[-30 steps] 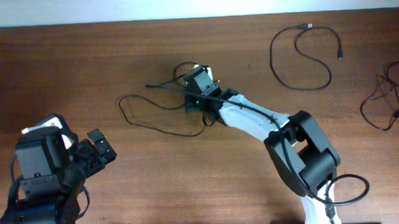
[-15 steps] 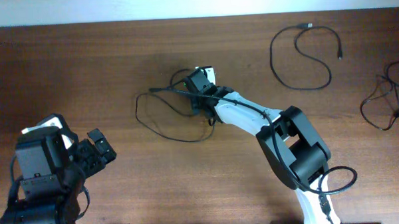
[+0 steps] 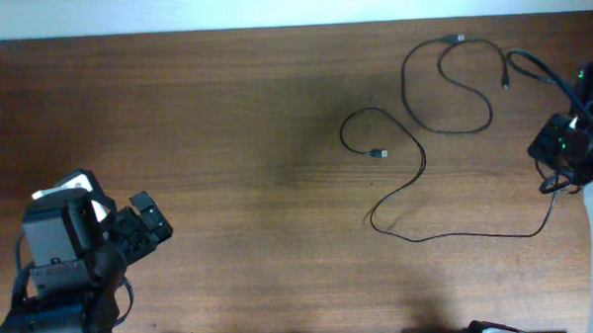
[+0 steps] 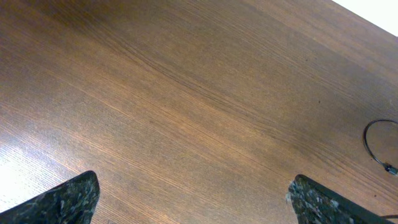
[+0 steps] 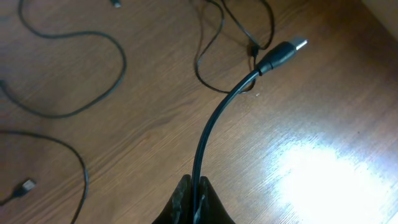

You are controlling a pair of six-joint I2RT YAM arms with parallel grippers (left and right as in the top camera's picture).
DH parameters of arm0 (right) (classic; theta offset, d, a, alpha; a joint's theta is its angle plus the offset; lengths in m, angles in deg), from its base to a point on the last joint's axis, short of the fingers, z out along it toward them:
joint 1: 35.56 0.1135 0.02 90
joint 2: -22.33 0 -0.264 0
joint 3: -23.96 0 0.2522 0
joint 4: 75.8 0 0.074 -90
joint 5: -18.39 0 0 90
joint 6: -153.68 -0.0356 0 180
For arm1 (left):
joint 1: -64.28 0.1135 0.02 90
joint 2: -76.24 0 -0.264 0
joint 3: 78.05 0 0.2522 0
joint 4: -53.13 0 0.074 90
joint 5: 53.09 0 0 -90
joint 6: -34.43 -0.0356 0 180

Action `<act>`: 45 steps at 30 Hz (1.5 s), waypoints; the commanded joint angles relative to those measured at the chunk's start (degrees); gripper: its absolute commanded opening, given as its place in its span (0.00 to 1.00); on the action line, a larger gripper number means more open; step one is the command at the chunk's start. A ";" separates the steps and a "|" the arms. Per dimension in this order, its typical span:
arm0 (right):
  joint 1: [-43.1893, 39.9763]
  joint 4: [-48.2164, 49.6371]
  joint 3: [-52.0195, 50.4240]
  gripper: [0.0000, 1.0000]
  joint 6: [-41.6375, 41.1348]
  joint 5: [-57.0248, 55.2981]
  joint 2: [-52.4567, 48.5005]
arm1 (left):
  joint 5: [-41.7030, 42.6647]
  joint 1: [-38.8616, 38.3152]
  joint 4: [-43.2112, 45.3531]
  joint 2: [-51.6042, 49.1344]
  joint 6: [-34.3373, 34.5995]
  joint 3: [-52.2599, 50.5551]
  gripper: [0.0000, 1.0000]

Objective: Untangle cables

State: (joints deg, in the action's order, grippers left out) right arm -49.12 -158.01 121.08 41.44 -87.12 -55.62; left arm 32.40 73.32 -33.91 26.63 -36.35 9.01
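Note:
My right gripper (image 3: pixel 563 147) is at the table's far right edge, shut on a thin black cable (image 5: pixel 208 134). Its short free end curves ahead of the fingertips (image 5: pixel 196 193) to a silver-tipped plug (image 5: pixel 292 48). The rest of this cable (image 3: pixel 457 237) trails left across the table, loops up and ends in a small plug (image 3: pixel 380 154). A second cable (image 3: pixel 405 89) lies in an S-shape at the back right, apart from it. A small tangle of cables (image 5: pixel 233 37) lies beyond the held plug. My left gripper (image 3: pixel 145 223) is open and empty at the front left (image 4: pixel 196 202).
The wooden table's (image 3: pixel 225 110) back edge meets a white wall. The left wrist view shows bare wood and one cable end (image 4: pixel 379 152) at its right edge. A bright light patch (image 5: pixel 323 168) lies on the wood right of my right gripper.
My right gripper has swept from the table's middle to the far right edge, dragging the held cable, which now lies stretched across the right half. The left arm has not moved.

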 commanded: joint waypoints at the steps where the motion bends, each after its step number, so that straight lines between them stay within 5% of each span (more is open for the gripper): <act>1: -0.11 -2.43 0.20 0.51 0.81 1.38 -3.45 | 0.17 0.28 0.07 0.09 -0.70 0.00 0.99; 3: -0.11 -4.04 0.20 0.61 0.81 1.38 -5.64 | 0.17 0.28 0.07 0.09 -0.70 0.00 0.99; 4: -0.11 -4.24 0.20 0.82 0.79 1.40 -5.68 | 0.17 0.28 0.07 0.09 -0.70 0.00 0.99; 5: 0.04 -3.91 0.20 0.87 0.79 1.77 -5.68 | 0.17 0.28 0.07 0.09 -0.70 0.00 0.99; 9: 4.42 2.01 -1.51 0.96 6.34 26.56 -5.79 | 0.17 0.28 0.07 0.09 -0.70 0.00 0.99; 12: 18.21 18.97 -10.54 0.96 24.22 28.57 -6.64 | 0.17 0.28 0.07 0.09 -0.70 0.00 0.99; 14: 23.58 30.86 -17.03 0.96 25.27 28.37 -9.29 | 0.17 0.28 0.07 0.09 -0.70 0.00 0.99; 16: 27.69 44.44 -21.22 0.82 25.35 28.41 -17.27 | 0.17 0.28 0.07 0.09 -0.70 0.00 0.99; 19: 30.64 52.74 -21.22 0.76 33.68 28.63 -27.74 | 0.17 0.28 0.07 0.09 -0.70 0.00 0.99; 22: 32.70 58.95 -21.22 0.46 39.39 27.17 -36.87 | 0.17 0.28 0.07 0.09 -0.70 0.00 0.99; 25: 32.68 58.10 -21.22 0.04 39.39 21.07 -37.33 | 0.17 0.28 0.07 0.09 -0.70 0.00 0.99; 28: 32.68 48.59 -20.22 0.04 37.13 14.03 -34.16 | 0.17 0.28 0.07 0.09 -0.70 0.00 0.99; 32: 29.20 30.67 -17.11 0.04 27.19 10.12 -16.55 | 0.17 0.28 0.07 0.09 -0.70 0.00 0.99; 36: 13.11 16.61 -17.11 0.04 17.97 4.50 11.89 | 0.17 0.28 0.04 0.09 -0.70 0.00 0.99; 41: -6.05 6.75 -17.55 0.04 6.47 0.11 12.04 | 0.17 0.28 0.04 0.09 -0.70 0.00 0.99; 45: -6.34 5.25 -17.55 0.76 6.51 8.39 3.37 | 0.17 0.28 0.04 0.09 -0.70 0.00 0.99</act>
State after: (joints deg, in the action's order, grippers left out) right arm -55.39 -152.22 103.83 49.00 -82.79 -49.48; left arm 32.40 73.43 -33.95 26.63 -36.35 8.94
